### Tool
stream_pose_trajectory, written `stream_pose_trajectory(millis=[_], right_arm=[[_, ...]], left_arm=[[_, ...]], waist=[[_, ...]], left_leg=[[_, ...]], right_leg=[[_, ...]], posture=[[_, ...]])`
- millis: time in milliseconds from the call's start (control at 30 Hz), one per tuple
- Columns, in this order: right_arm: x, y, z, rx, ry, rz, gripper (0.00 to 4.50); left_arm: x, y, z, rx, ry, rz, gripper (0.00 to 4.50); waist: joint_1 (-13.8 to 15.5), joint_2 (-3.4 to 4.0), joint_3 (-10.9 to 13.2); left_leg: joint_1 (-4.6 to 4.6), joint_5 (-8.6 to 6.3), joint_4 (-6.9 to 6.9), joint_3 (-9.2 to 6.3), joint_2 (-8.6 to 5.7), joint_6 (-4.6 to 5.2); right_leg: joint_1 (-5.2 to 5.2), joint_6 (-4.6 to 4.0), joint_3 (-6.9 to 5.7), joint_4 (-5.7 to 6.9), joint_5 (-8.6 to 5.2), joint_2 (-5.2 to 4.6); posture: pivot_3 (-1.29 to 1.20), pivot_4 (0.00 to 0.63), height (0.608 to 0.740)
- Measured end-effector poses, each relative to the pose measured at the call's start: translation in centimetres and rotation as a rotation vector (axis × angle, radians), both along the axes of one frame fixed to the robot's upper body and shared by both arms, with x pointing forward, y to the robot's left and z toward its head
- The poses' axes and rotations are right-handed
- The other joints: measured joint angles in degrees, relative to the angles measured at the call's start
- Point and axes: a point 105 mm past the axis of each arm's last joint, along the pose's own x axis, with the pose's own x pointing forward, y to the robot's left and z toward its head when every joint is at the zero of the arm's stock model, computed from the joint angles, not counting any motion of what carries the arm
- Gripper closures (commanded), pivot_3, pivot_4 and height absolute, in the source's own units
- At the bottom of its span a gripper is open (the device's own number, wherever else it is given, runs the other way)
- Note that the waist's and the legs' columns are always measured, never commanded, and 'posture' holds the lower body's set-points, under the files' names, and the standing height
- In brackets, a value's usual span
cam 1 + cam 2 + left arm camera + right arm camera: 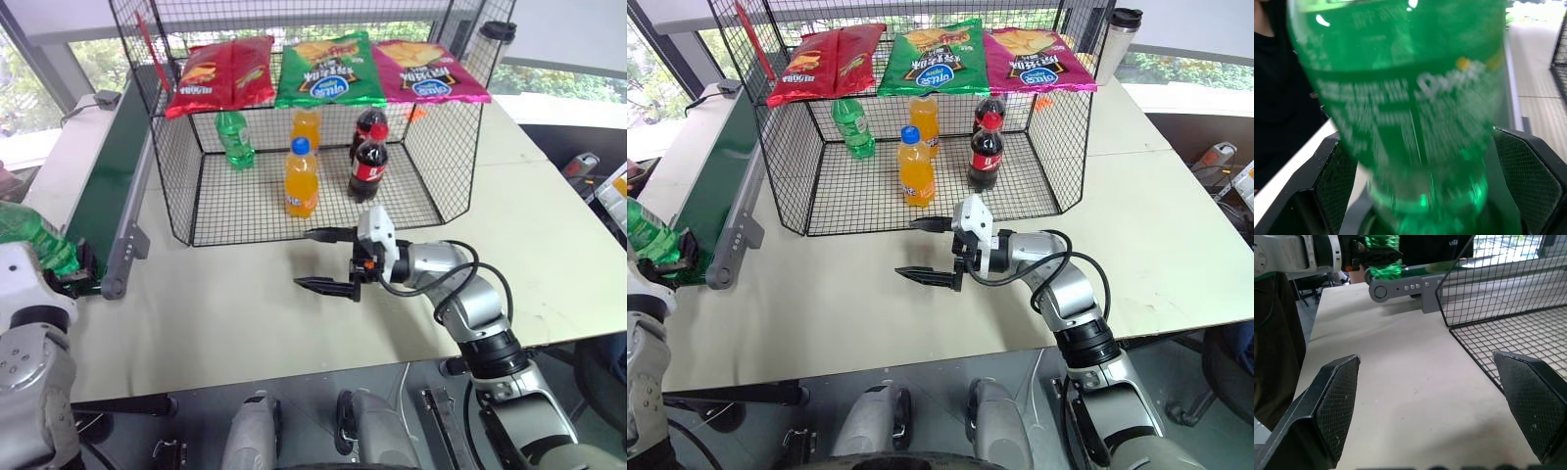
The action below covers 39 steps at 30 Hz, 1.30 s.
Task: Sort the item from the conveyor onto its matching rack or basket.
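Observation:
The item, a green translucent soda bottle (1410, 122), stands upright at the near end of the conveyor (103, 166), at the left table edge (29, 235). My left gripper (1435, 196) is open with the bottle's lower body between its black fingers (1530, 181); I cannot tell whether the pads touch it. My right gripper (306, 259) hovers open over the table, just in front of the black wire-mesh basket (245, 211), pointing toward the conveyor with nothing between its fingers.
Inside the basket stand a green bottle (234, 139), two orange bottles (301, 178) and two cola bottles (368, 168). Crisp bags (331, 69) lie on the sloped mesh panel above. A silvery flask (498, 29) with a black lid stands behind the basket's right corner.

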Motion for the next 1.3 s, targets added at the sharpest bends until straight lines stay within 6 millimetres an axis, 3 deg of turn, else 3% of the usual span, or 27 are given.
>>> stream_pose_trajectory(millis=[100, 467, 633, 733, 833, 1133, 1300], right_arm=[[0.0, 0.0, 0.0, -0.001, 0.001, -0.001, 0.0], [0.0, 0.0, 0.0, -0.004, 0.006, -0.006, 0.0], [0.0, -0.1, 0.2, 0.006, -0.006, -0.006, 0.0], [0.2, -0.1, 0.2, 0.002, -0.014, -0.018, 0.0], [0.5, -0.3, 0.0, -0.02, -0.026, -0.043, 0.0], [2.0, -0.9, -0.9, -0.06, -0.067, -0.158, 0.0], [2.9, -1.4, -1.4, -0.087, -0.08, -0.222, 0.0]], left_arm=[[0.0, -0.1, 0.0, 0.004, -0.004, -0.006, 1.76], [0.0, -0.9, 0.2, -0.008, -0.022, -0.046, 1.76], [0.5, -2.2, 2.5, 0.005, -0.073, -0.115, 1.76], [1.0, -3.9, 4.4, 0.014, -0.116, -0.213, 1.76], [1.3, -5.7, 4.9, 0.0, -0.126, -0.295, 1.76], [4.0, -11.6, 4.7, -0.01, -0.095, -0.548, 1.76], [6.4, -14.1, 3.1, -0.029, -0.056, -0.632, 1.76]], waist=[[0.01, 0.0, 0.0], [-0.02, 0.0, 0.0], [0.0, -0.01, 0.0], [-0.03, -0.01, 0.0], [-0.08, -0.01, 0.0], [-0.03, -0.01, 0.0], [0.07, -0.01, 0.0]], left_leg=[[0.0, 0.0, 0.0, 0.0, 0.0, 0.0], [-0.01, 0.0, 0.0, -0.01, 0.0, 0.0], [-0.03, 0.0, 0.0, -0.01, 0.0, 0.0], [-0.03, 0.0, 0.01, 0.0, 0.0, 0.0], [-0.03, 0.0, 0.0, 0.0, -0.01, 0.0], [-0.02, 0.0, 0.0, -0.01, -0.01, 0.0], [-0.03, 0.0, 0.01, 0.01, -0.02, 0.0]], right_leg=[[0.0, 0.0, 0.0, 0.0, 0.0, 0.0], [0.0, -0.02, -0.01, 0.0, -0.01, -0.01], [-0.01, 0.02, -0.01, -0.01, 0.01, -0.01], [0.0, 0.02, 0.0, -0.01, 0.01, -0.01], [0.0, 0.02, 0.0, -0.01, 0.01, -0.01], [0.0, 0.03, 0.0, 0.0, 0.02, 0.03], [0.01, 0.03, 0.0, -0.01, 0.02, 0.03]], posture=[[0.0, 0.15, 0.74], [0.0, 0.15, 0.74], [0.0, 0.15, 0.74], [0.0, 0.15, 0.74], [0.0, 0.15, 0.74], [0.0, 0.15, 0.74], [0.0, 0.15, 0.74]])
